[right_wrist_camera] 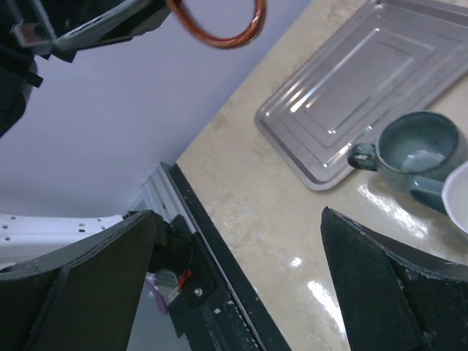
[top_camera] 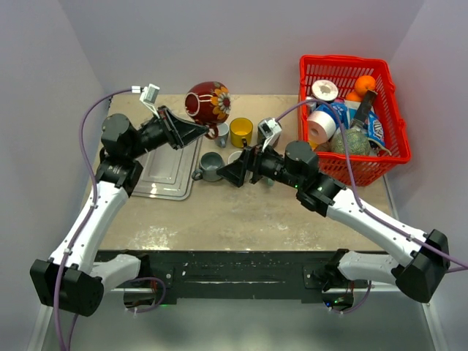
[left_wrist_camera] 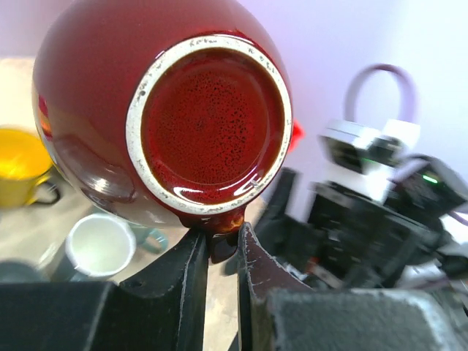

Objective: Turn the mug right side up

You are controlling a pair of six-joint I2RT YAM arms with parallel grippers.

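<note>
From above, our left gripper (top_camera: 210,131) is holding the red mug (top_camera: 208,102) aloft beyond its jaws. At that wrist they are clamping the handle (left_wrist_camera: 221,245), base facing us; we are judging it mid-turn, needing a roll. At the right wrist, the right gripper (right_wrist_camera: 234,281) is gaping empty.

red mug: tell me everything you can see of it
The red mug is round-bellied, glossy glazed ceramic, dark red with an orange-and-yellow flower on one side. Its base, a pale ring around a speckled red centre, faces the left wrist camera. The left gripper is shut on its handle; nothing else visibly touches it. It is held near the table's far edge.
</note>
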